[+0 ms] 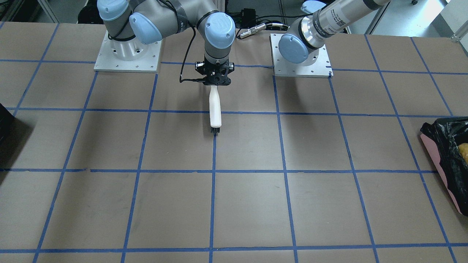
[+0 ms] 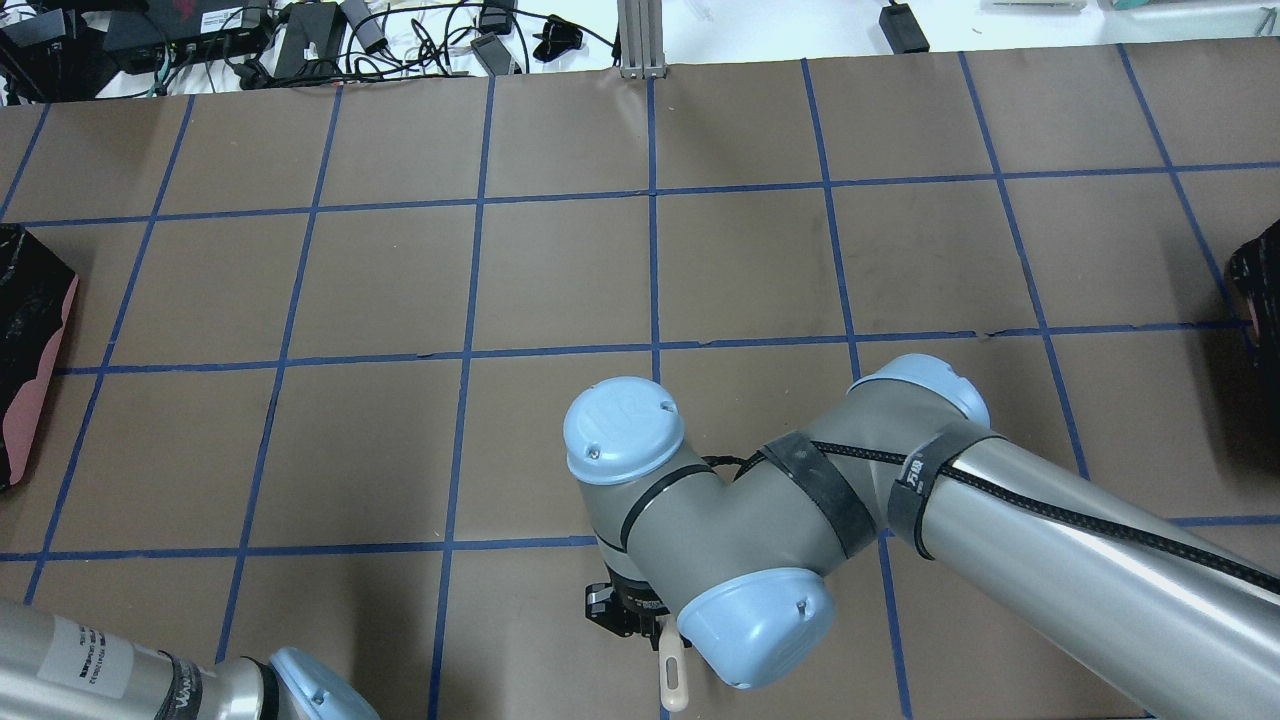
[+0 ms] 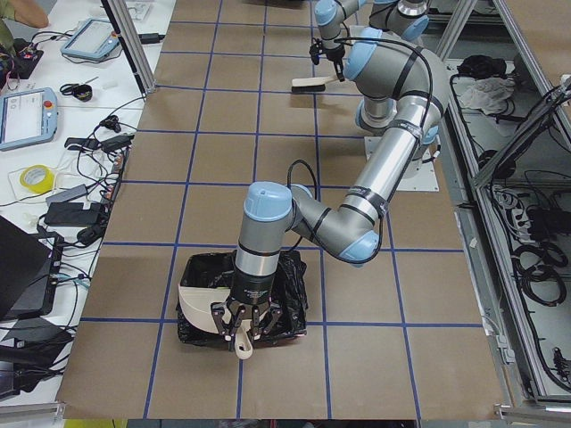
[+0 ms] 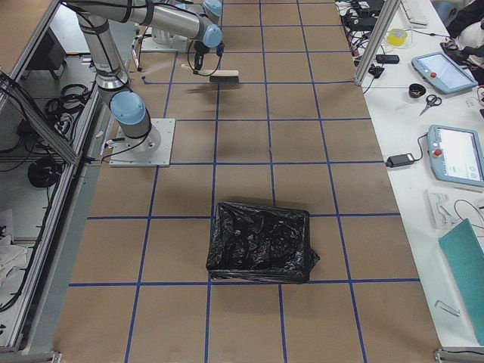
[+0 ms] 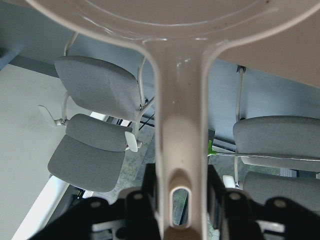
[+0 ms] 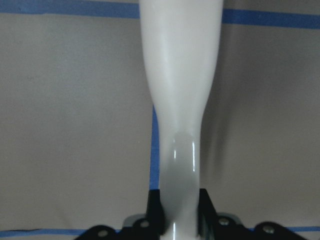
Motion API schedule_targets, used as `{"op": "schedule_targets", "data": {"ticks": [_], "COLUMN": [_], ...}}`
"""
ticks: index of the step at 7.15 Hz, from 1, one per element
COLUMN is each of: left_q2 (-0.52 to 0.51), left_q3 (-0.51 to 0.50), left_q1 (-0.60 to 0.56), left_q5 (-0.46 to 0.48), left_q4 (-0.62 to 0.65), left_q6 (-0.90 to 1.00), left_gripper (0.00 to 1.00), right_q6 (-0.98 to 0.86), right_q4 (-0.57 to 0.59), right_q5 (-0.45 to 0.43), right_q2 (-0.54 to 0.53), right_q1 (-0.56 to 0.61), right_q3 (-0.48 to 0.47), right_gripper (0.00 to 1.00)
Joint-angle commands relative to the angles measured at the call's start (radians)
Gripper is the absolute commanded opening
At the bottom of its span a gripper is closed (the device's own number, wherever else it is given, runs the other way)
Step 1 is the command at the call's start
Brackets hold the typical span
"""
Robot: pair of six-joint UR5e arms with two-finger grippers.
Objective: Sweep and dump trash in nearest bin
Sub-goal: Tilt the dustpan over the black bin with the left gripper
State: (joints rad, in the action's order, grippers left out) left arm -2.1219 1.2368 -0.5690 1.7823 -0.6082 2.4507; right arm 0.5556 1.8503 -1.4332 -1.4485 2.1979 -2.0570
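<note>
My left gripper (image 3: pixel 245 323) is shut on the handle of the white dustpan (image 3: pixel 198 303), which is tipped over the pink-sided bin (image 3: pixel 277 299) lined with a black bag. In the left wrist view the dustpan handle (image 5: pixel 180 125) sits between the jaws. The bin also shows in the front-facing view (image 1: pixel 448 160), with a yellow-brown lump of trash (image 1: pixel 464 151) inside it. The other trash pieces are hidden. My right gripper (image 1: pixel 218 81) is shut on the white black-bristled brush (image 1: pixel 215 109), held low over the table near the robot's bases; its handle (image 6: pixel 177 100) fills the right wrist view.
A plain dark container (image 4: pixel 261 242) stands on the table toward the robot's right end. The arm bases (image 1: pixel 128 54) sit on plates at the robot's edge. Blue tape lines grid the brown table (image 1: pixel 248 204). Cables and devices lie beyond the far edge (image 2: pixel 300 40).
</note>
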Motion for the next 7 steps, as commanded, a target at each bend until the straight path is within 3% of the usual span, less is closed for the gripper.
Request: {"op": "schedule_targets", "data": {"ticks": [1, 3, 4, 5, 6, 7], "left_q2": [0.000, 0.042, 0.087, 0.138, 0.179, 0.213], "left_q3": [0.000, -0.003, -0.017, -0.025, -0.020, -0.013], "left_q1": [0.000, -0.006, -0.040, -0.096, -0.136, -0.170], "left_q5": [0.009, -0.001, 0.000, 0.012, 0.032, 0.035], "left_q4": [0.052, 0.016, -0.067, -0.159, -0.270, -0.370], "left_q6": [0.039, 0.047, 0.027, -0.034, -0.235, -0.337], "left_gripper": [0.00, 0.00, 0.00, 0.00, 0.00, 0.00], "right_q6": [0.000, 0.000, -0.002, -0.003, -0.005, -0.005], "right_q4": [0.006, 0.009, 0.018, 0.023, 0.024, 0.024], "right_q5": [-0.001, -0.001, -0.001, -0.003, -0.019, -0.021], "right_q2": [0.010, 0.020, 0.022, 0.023, 0.025, 0.025], "right_q1": [0.000, 0.011, 0.011, 0.011, 0.011, 0.013], "right_q3": [-0.003, -0.003, -0.003, -0.003, -0.003, -0.005], "right_gripper": [0.05, 0.10, 0.21, 0.43, 0.56, 0.63]}}
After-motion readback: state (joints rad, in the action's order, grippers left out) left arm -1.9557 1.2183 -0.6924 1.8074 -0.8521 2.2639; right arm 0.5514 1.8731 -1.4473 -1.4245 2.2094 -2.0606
